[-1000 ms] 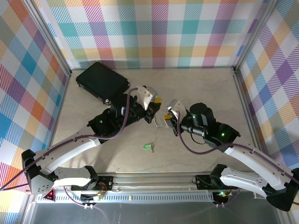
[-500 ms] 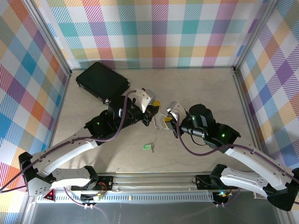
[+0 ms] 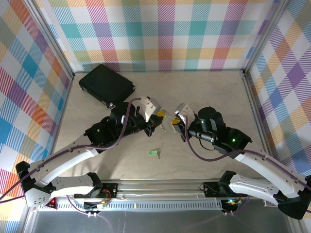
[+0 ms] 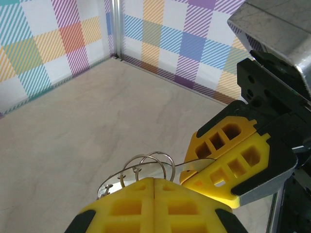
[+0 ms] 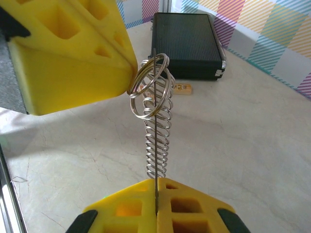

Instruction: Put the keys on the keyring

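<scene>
Both arms hold the keyring (image 5: 150, 92) above the table (image 3: 209, 87): left gripper (image 4: 154, 180) pinching its rings, right gripper (image 5: 156, 182) pinching its clear flat disc. The green key (image 3: 153, 153) (loose on the table nearby) probably needs fetching next, so one gripper must release.

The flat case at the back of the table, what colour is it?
The case is black, clearest in the right wrist view.

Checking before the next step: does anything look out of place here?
A small green key lies loose on the table, apart from the keyring, which the left end effector and right end effector, both shut, hold between them. Nothing looks spilled or damaged.
</scene>
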{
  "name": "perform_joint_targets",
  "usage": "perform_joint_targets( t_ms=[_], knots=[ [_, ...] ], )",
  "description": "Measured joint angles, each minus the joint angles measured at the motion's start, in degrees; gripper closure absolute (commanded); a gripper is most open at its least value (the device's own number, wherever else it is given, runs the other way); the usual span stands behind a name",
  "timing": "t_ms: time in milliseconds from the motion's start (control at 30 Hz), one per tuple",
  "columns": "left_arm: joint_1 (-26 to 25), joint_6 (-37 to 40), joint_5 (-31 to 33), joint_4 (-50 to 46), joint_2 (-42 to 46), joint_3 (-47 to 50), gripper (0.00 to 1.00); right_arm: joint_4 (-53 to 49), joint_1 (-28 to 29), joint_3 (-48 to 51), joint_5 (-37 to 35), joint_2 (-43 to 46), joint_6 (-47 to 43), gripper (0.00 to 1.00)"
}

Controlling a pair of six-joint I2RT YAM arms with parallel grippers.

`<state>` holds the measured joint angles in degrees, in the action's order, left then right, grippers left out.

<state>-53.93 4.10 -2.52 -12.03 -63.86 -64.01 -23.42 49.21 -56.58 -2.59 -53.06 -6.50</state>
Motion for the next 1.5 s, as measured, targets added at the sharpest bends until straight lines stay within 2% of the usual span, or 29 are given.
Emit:
perform_joint_targets(
  t_ms=[167, 333, 433, 567, 733, 967, 1500],
  knots=[
    [0.00, 0.44, 0.68, -3.06, 1.09, 0.02, 0.84, 0.92, 0.00, -0.13, 0.00, 0.02, 0.00, 1.00],
    [0.00, 3.63, 0.59, -7.41, 4.02, -0.09, 0.62, 1.27, 0.00, -0.15, 0.00, -0.11, -0.02, 1.00],
    [-0.26, 6.86, -0.28, -9.94, 4.37, -0.66, 0.52, 1.07, 0.00, -0.72, -0.02, -0.76, -0.02, 1.00],
    [-1.84, 11.04, 0.48, -12.26, 3.54, -1.11, 0.48, 0.74, 0.00, -1.73, -0.04, -1.55, -0.02, 1.00],
    [-2.51, 13.64, 3.23, -10.29, 0.33, -1.73, 0.46, -0.31, 0.00, -2.12, -0.07, -2.14, -0.02, 1.00],
    [-2.58, 14.45, 8.90, -2.56, -1.99, -1.73, 0.46, -2.05, 0.00, -2.69, -0.13, -3.52, -0.02, 1.00],
    [-3.74, 15.02, 14.64, 2.12, -4.72, -2.10, 0.74, -3.72, 0.00, -2.69, -1.60, -3.45, -0.02, 1.00]
  ],
)
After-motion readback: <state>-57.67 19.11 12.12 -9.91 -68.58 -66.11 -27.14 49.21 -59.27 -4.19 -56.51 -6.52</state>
